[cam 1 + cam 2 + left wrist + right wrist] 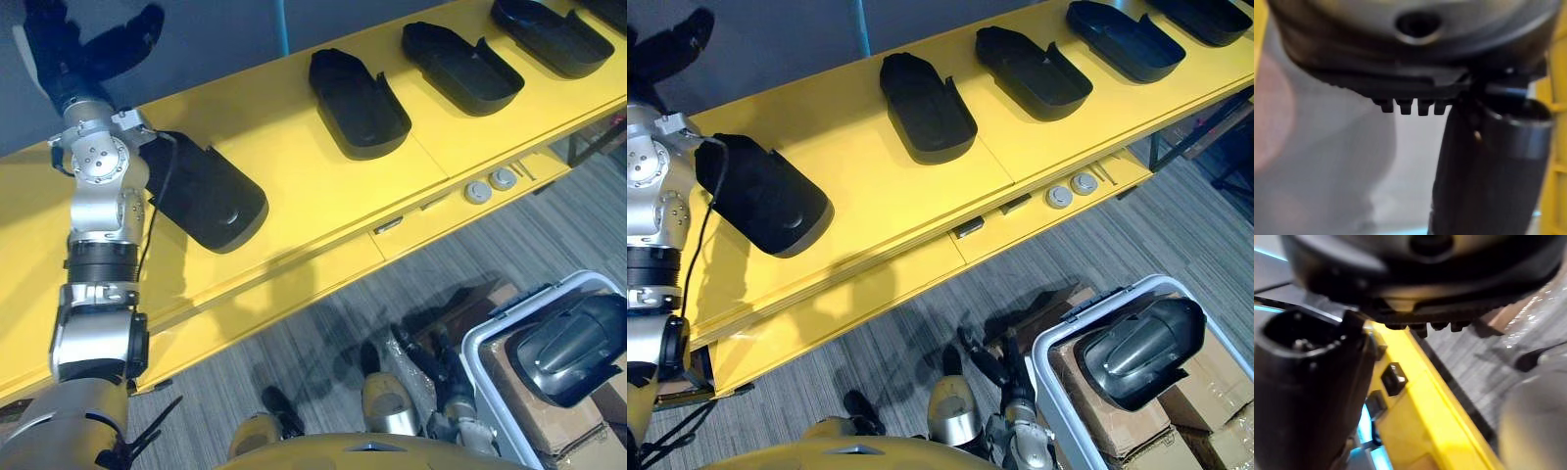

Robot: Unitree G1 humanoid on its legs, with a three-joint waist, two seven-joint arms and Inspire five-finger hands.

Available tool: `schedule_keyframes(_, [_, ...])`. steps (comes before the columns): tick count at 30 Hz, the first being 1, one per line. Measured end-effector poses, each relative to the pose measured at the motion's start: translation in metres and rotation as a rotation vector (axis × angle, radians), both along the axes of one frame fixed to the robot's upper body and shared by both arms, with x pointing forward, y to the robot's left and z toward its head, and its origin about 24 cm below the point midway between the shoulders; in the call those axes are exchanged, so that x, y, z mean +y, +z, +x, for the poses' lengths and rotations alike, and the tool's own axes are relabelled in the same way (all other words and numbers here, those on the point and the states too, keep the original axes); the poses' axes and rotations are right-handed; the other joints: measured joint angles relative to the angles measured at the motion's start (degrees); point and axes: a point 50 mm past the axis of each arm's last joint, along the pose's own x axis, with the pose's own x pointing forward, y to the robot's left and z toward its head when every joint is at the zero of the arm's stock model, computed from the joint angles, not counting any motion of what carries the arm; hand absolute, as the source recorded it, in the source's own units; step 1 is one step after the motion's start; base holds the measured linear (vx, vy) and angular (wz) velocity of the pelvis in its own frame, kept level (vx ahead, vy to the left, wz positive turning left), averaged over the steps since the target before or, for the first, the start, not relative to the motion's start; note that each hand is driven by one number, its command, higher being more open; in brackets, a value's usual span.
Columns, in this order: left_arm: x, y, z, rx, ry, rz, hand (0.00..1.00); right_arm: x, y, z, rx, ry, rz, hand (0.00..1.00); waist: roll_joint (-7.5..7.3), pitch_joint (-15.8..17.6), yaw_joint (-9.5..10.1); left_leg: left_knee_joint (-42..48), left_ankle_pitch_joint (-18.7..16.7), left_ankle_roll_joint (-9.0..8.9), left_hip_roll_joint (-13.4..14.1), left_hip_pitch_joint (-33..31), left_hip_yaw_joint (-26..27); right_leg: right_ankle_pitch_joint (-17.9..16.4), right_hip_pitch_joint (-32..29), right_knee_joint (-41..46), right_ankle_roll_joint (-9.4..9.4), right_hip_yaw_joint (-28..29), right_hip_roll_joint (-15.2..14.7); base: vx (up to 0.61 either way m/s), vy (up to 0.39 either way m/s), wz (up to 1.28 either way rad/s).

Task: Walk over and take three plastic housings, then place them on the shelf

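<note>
Five black housings (926,106) sit in a row along the yellow shelf (882,196), right eye view. A sixth housing (1138,352) rests in the grey bin (1050,338), with the right hand (1004,370) loose and empty beside it. Left eye view: left hand (61,49) spread past the shelf's back edge, empty.

You see grey striped carpet (549,225) from 3 to 6 o'clock, a yellow shelf (284,171) crossing 9 to 1, dark grey wall (225,39) at 11.

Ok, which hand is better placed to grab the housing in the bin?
Right. The right hand hangs beside the bin holding that housing; the left hand is up over the yellow shelf.
</note>
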Motion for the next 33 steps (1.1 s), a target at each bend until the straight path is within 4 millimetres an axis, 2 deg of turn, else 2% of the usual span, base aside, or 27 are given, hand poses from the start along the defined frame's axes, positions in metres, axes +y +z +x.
schedule_keyframes(2, [-0.009, 0.002, -0.004, -0.041, -0.062, 0.018, 1.00, -0.004, 0.018, 0.012, -0.085, 0.025, -0.080, 1.00, -0.03, 0.0, -0.01, -0.3, -0.1, -0.03, -0.1, 0.7, 0.5, 0.4, 0.7, -0.7, 0.10, 0.2, 0.0, -0.01, -0.003, -0.15])
schedule_keyframes(3, [-0.011, 0.001, -0.008, -0.069, -0.077, 0.024, 1.00, -0.010, 0.041, 0.023, -0.197, 0.022, -0.128, 1.00, -0.04, -0.1, -0.02, -0.8, -0.1, -0.06, -0.2, 1.7, 0.7, 0.6, 1.4, -0.9, 0.22, 0.2, 0.1, -0.02, -0.012, -0.09])
schedule_keyframes(5, [-0.010, 0.001, -0.017, -0.107, -0.073, 0.028, 1.00, -0.014, 0.063, 0.030, -0.303, 0.021, -0.169, 1.00, -0.04, -0.1, 0.01, -1.4, 0.0, -0.06, -0.3, 2.4, 0.9, 0.6, 1.8, -1.0, 0.24, 0.3, 0.2, -0.01, -0.010, -0.10])
schedule_keyframes(6, [-0.005, -0.003, -0.035, -0.175, -0.057, 0.024, 1.00, -0.018, 0.094, 0.038, -0.443, 0.021, -0.223, 1.00, -0.02, -0.5, 0.03, -2.0, 0.0, -0.09, -0.4, 3.1, 1.2, 0.6, 2.2, -1.2, 0.26, 0.5, 0.2, -0.01, -0.010, -0.10])
schedule_keyframes(7, [-0.003, -0.005, -0.043, -0.210, -0.051, 0.015, 1.00, -0.019, 0.107, 0.040, -0.499, 0.021, -0.259, 1.00, -0.01, -0.6, 0.10, -2.2, 0.1, -0.12, -0.4, 3.3, 1.2, 0.7, 2.4, -1.3, 0.29, 0.5, 0.2, 0.00, -0.013, -0.06])
schedule_keyframes(8, [0.000, -0.011, -0.062, -0.274, -0.029, -0.004, 1.00, -0.023, 0.132, 0.042, -0.607, 0.022, -0.319, 1.00, -0.01, -1.2, 0.39, -2.4, 0.1, -0.14, -0.4, 3.5, 1.2, 0.7, 2.6, -1.4, 0.29, 0.3, 0.3, 0.01, -0.017, 0.04])
schedule_keyframes(9, [0.003, -0.022, -0.079, -0.312, 0.017, -0.004, 1.00, -0.027, 0.153, 0.041, -0.687, 0.029, -0.403, 1.00, -0.02, -2.7, 1.19, -2.9, 0.2, -0.30, -0.4, 3.6, 1.1, 0.7, 2.7, -1.7, 0.30, -0.1, 0.4, 0.01, -0.019, 0.05])
schedule_keyframes(12, [-0.001, -0.052, -0.113, -0.335, 0.110, -0.011, 1.00, -0.037, 0.183, 0.037, -0.794, -0.015, -0.581, 1.00, -0.51, -5.4, 3.04, -3.4, 0.4, -0.47, -0.4, 3.9, -0.5, 0.7, 4.3, -2.6, 0.34, -2.5, 0.5, 0.05, -0.037, 0.32])
schedule_keyframes(14, [-0.010, -0.075, -0.145, -0.321, 0.176, -0.013, 1.00, -0.048, 0.203, 0.034, -0.866, -0.114, -0.679, 1.00, -1.36, -6.9, 5.53, -3.6, 0.6, -0.38, -0.5, 3.9, -3.0, 0.7, 5.9, -3.1, 0.34, -5.5, 0.3, 0.01, -0.026, 0.52])
schedule_keyframes(17, [-0.013, -0.091, -0.166, -0.263, 0.241, 0.022, 1.00, -0.049, 0.225, 0.041, -0.974, -0.133, -0.708, 1.00, -2.09, -7.6, 8.48, -3.9, 1.2, 0.16, -1.3, 3.6, -6.0, 0.7, 7.7, -3.4, 0.36, -8.9, -0.4, -0.03, -0.008, 0.51])
schedule_keyframes(21, [-0.011, -0.102, -0.174, -0.200, 0.272, 0.066, 1.00, -0.037, 0.248, 0.061, -1.078, 0.054, -0.728, 1.00, -1.57, -8.7, 10.89, -5.9, 2.2, 0.91, -2.8, 2.6, -8.5, 0.6, 7.6, -3.5, 0.44, -11.8, -1.8, -0.09, 0.020, 0.38])
schedule_keyframes(23, [-0.010, -0.111, -0.180, -0.139, 0.266, 0.096, 1.00, -0.024, 0.254, 0.072, -1.080, 0.251, -0.784, 1.00, -1.22, -8.8, 11.45, -8.0, 4.1, 1.35, -3.7, 2.6, -10.4, 0.5, 7.8, -3.4, 0.63, -14.0, -2.2, -0.06, 0.021, 0.43])
schedule_keyframes(26, [-0.011, -0.119, -0.185, -0.076, 0.231, 0.131, 1.00, -0.009, 0.252, 0.081, -1.006, 0.495, -0.929, 1.00, -1.52, -8.9, 13.05, -9.8, 5.9, 1.46, -4.2, 2.2, -12.5, 0.3, 7.7, -3.4, 0.76, -16.3, -2.3, -0.05, 0.012, 0.37])
schedule_keyframes(28, [-0.010, -0.124, -0.188, -0.044, 0.196, 0.135, 1.00, -0.004, 0.249, 0.087, -0.942, 0.636, -0.962, 1.00, -1.94, -9.2, 13.90, -9.9, 6.6, 1.20, -4.2, 1.4, -13.6, 0.3, 7.7, -3.4, 0.75, -17.5, -2.3, -0.03, -0.002, 0.29])
schedule_keyframes(33, [-0.007, -0.132, -0.195, 0.004, 0.145, 0.116, 1.00, -0.007, 0.228, 0.101, -0.754, 0.838, -0.937, 1.00, -3.99, -10.3, 15.60, -9.7, 7.4, 1.73, -4.5, 0.3, -15.4, 0.3, 7.7, -3.4, 0.75, -19.2, -2.3, 0.01, 0.006, 0.22])
